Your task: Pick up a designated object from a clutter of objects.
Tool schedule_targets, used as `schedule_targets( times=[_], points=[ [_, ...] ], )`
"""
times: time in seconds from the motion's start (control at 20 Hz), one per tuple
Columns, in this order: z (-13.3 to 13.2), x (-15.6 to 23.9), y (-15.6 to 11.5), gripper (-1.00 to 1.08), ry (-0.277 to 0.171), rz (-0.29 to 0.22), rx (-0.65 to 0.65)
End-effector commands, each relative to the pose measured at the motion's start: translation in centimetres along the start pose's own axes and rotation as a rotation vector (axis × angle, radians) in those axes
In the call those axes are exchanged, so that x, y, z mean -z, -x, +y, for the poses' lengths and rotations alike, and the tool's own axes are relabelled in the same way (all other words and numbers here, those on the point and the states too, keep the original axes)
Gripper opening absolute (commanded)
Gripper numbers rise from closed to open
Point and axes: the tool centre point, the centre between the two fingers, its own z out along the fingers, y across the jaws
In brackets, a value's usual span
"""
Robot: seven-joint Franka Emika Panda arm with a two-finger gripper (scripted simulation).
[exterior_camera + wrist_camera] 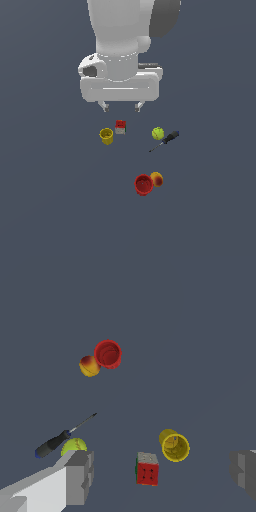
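Observation:
The small yellow cup (106, 135) stands on the grey floor toward the exterior view's left; it also shows in the wrist view (174, 445). My gripper (120, 106) hangs open and empty above and behind the clutter, its fingers (80, 476) spread wide. Near the yellow cup are a red-and-white box (120, 126) (147, 469), a yellow-green ball (158, 133) (73, 446) and a black-handled screwdriver (166, 140) (59, 438). A red cup (143, 184) (108, 354) touches an orange-red fruit (157, 179) (89, 366).
The grey floor (55, 200) spreads in all directions around the small cluster. The arm's white body (120, 45) fills the upper middle of the exterior view.

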Motion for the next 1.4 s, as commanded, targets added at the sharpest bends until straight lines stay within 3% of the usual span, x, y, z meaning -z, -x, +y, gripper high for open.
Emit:
schedule_targets(
  times=[0.0, 0.35, 0.75, 1.35],
  points=[
    [0.0, 0.0, 0.0, 1.0, 0.0, 0.001, 0.0],
    [0.8, -1.8, 0.2, 1.0, 0.0, -0.003, -0.033],
    [3.0, -7.2, 1.5, 1.0, 0.002, -0.013, -0.134],
    [7.9, -18.2, 7.1, 1.0, 0.021, -0.036, -0.369]
  ],
)
